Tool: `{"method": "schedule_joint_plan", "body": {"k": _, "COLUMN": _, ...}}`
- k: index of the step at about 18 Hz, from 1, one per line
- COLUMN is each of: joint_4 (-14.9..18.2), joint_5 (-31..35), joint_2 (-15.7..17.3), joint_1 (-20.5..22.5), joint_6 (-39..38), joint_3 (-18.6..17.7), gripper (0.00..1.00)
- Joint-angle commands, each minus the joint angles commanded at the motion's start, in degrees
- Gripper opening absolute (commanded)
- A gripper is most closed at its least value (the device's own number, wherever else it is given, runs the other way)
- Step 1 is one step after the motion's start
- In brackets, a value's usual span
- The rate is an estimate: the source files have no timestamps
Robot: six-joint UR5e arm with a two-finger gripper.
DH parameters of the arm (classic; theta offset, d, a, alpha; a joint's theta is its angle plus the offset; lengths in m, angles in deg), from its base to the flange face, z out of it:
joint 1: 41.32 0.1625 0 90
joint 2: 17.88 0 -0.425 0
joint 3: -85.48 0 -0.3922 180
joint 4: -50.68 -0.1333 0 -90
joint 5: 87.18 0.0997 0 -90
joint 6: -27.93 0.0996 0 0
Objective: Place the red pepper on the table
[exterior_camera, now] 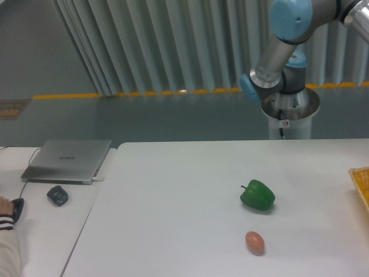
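A: Where is the arm (282, 52)?
B: Upper right of the frame. Its grey links and blue joint caps rise past the top edge, above a round metal base (290, 105) behind the white tabletop (173, 219). The tool is out of the picture, so I cannot tell how its jaws stand.
A: And the red pepper?
B: Nowhere in view.
A: What lies on the tabletop?
B: A green pepper (258, 195) right of centre, with a small orange-pink egg-shaped thing (254, 242) near it, lower in the frame, the two apart. An orange-yellow tray (361, 182) shows at the right edge.
A: The left side?
B: A closed grey laptop (68, 160) on a smaller desk (46, 231), a small dark object (57, 195) below it, and a sleeved arm (8, 242) at the lower left corner.
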Motion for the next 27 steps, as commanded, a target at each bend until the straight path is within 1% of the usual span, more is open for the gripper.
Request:
{"method": "schedule_joint_plan", "body": {"k": 2, "joint_4": 3.2, "joint_5": -0.5, "joint_2": 1.0, "joint_1": 0.1, "joint_6": 0.0, "joint_3": 1.1, "gripper": 0.58}}
{"method": "schedule_joint_plan", "body": {"k": 5, "joint_4": 6.5, "joint_5": -1.8, "joint_2": 2.9, "joint_1": -0.1, "joint_6": -0.1, "joint_3": 1.1, "gripper": 0.59}}
{"method": "schedule_joint_plan", "body": {"k": 6, "joint_4": 8.0, "joint_5": -2.7, "joint_2": 4.1, "joint_1": -0.1, "joint_6": -0.1, "joint_3": 1.2, "gripper": 0.59}}
{"method": "schedule_joint_plan", "body": {"k": 9, "joint_4": 12.9, "joint_5": -9.1, "joint_2": 7.2, "joint_1": -0.1, "joint_6": -0.6, "joint_3": 1.2, "gripper": 0.59}}
{"method": "schedule_joint_plan", "body": {"k": 10, "joint_4": 14.6, "joint_5": -10.3, "joint_2": 8.3, "joint_1": -0.3, "joint_6": -1.1, "joint_3": 1.2, "gripper": 0.59}}
{"method": "schedule_joint_plan", "body": {"k": 12, "joint_4": 16.1, "joint_5": -10.5, "joint_2": 9.1, "joint_1": -1.3, "joint_6": -3.1, "joint_3": 1.2, "gripper": 0.60}}
{"method": "schedule_joint_plan", "body": {"k": 16, "joint_4": 16.0, "joint_5": -12.0, "joint_2": 9.3, "joint_1": -6.6, "joint_6": -13.4, "joint_3": 1.1, "gripper": 0.60}}
{"method": "schedule_joint_plan", "body": {"k": 18, "joint_4": 15.9, "joint_5": -13.8, "joint_2": 9.4, "joint_1": -8.2, "joint_6": -15.3, "joint_3": 0.7, "gripper": 0.60}}
{"method": "schedule_joint_plan", "body": {"k": 20, "joint_4": 15.7, "joint_5": -17.1, "joint_2": 9.3, "joint_1": -8.9, "joint_6": -15.8, "joint_3": 0.0, "gripper": 0.60}}
{"method": "schedule_joint_plan", "body": {"k": 22, "joint_4": 15.5, "joint_5": -17.2, "joint_2": 9.1, "joint_1": -9.9, "joint_6": -19.5, "joint_3": -0.2, "gripper": 0.60}}
{"method": "schedule_joint_plan", "body": {"k": 23, "joint_4": 14.9, "joint_5": -17.1, "joint_2": 8.8, "joint_1": -10.5, "joint_6": -22.3, "joint_3": -0.2, "gripper": 0.60}}
{"method": "schedule_joint_plan", "body": {"k": 25, "joint_4": 11.6, "joint_5": -16.6, "joint_2": 8.0, "joint_1": -11.7, "joint_6": -28.8, "joint_3": -0.3, "gripper": 0.61}}
{"method": "schedule_joint_plan", "body": {"k": 27, "joint_4": 10.6, "joint_5": -16.5, "joint_2": 7.4, "joint_1": -12.5, "joint_6": -31.7, "joint_3": -0.4, "gripper": 0.60}}
